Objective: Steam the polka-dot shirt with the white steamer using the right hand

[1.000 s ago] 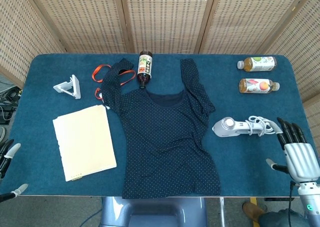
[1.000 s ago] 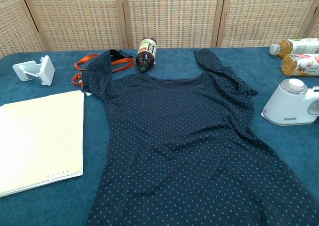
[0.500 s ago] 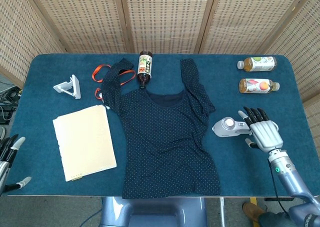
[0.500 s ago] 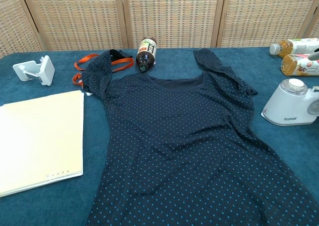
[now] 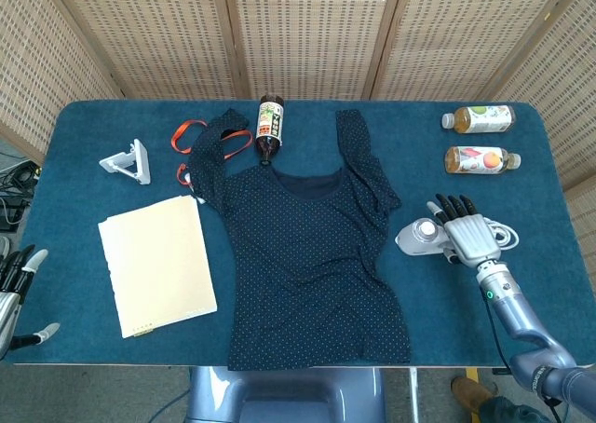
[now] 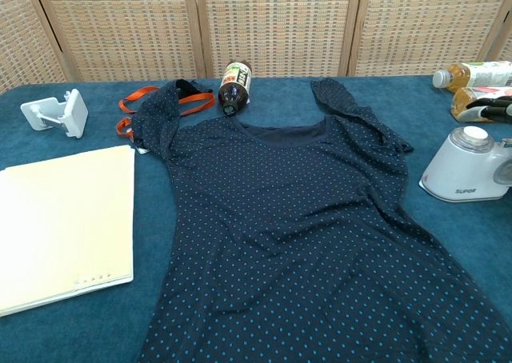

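The right hand is laid over the white steamer at the right of the frame, fingers spread, beside the polka-dot shirt spread flat at centre; the left hand is held apart at lower left

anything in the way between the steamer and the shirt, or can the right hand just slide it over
Nothing visible blocks it. The white steamer lies on bare table just right of the polka-dot shirt, with only blue cloth between them. The right hand is over the steamer's handle. The two drink bottles lie farther back, off that path.
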`<action>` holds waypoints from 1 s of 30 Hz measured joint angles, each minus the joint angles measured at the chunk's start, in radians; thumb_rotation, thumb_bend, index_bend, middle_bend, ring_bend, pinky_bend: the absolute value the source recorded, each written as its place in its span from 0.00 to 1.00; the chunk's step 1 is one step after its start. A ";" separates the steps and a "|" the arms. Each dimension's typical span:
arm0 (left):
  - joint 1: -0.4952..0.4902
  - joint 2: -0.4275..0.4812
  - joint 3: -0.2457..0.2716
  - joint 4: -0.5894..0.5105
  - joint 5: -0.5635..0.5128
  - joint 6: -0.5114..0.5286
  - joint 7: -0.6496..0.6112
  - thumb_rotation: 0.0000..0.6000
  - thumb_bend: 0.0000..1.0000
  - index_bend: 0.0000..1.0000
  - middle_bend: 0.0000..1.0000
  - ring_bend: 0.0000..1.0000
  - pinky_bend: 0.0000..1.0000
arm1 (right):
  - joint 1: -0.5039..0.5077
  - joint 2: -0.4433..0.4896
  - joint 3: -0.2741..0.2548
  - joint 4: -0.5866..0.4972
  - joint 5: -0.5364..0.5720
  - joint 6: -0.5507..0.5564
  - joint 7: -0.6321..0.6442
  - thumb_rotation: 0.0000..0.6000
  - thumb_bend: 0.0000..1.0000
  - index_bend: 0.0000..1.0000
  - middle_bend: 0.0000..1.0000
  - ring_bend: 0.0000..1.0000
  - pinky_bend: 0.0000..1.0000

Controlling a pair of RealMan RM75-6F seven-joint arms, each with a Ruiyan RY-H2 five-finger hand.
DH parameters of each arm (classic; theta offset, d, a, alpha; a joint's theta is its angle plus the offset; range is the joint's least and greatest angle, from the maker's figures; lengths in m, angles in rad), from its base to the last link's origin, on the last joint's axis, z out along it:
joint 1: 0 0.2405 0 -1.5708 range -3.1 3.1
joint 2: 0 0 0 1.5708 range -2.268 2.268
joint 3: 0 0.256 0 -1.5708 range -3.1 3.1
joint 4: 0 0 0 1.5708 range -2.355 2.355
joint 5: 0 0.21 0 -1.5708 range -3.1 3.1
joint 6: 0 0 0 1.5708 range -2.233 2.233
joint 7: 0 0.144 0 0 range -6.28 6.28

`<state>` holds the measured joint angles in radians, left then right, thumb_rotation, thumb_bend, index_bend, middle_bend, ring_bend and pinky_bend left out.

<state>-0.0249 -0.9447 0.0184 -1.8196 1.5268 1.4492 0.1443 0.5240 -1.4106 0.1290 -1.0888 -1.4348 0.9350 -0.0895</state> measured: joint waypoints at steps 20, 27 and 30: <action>-0.002 0.002 0.002 0.007 -0.008 0.005 -0.013 1.00 0.00 0.00 0.00 0.00 0.00 | 0.060 -0.101 -0.004 0.176 0.035 -0.034 -0.063 1.00 0.62 0.08 0.00 0.00 0.00; -0.004 0.001 0.003 0.003 -0.010 0.003 -0.006 1.00 0.00 0.00 0.00 0.00 0.00 | 0.071 -0.103 -0.003 0.193 0.039 -0.030 -0.061 1.00 0.64 0.08 0.00 0.00 0.00; -0.004 0.001 0.003 0.000 -0.010 0.005 -0.005 1.00 0.00 0.00 0.00 0.00 0.00 | 0.075 -0.106 -0.004 0.209 0.042 -0.033 -0.083 1.00 0.64 0.08 0.00 0.00 0.00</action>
<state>-0.0291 -0.9432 0.0211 -1.8199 1.5166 1.4539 0.1396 0.5995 -1.5169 0.1252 -0.8801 -1.3927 0.9024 -0.1727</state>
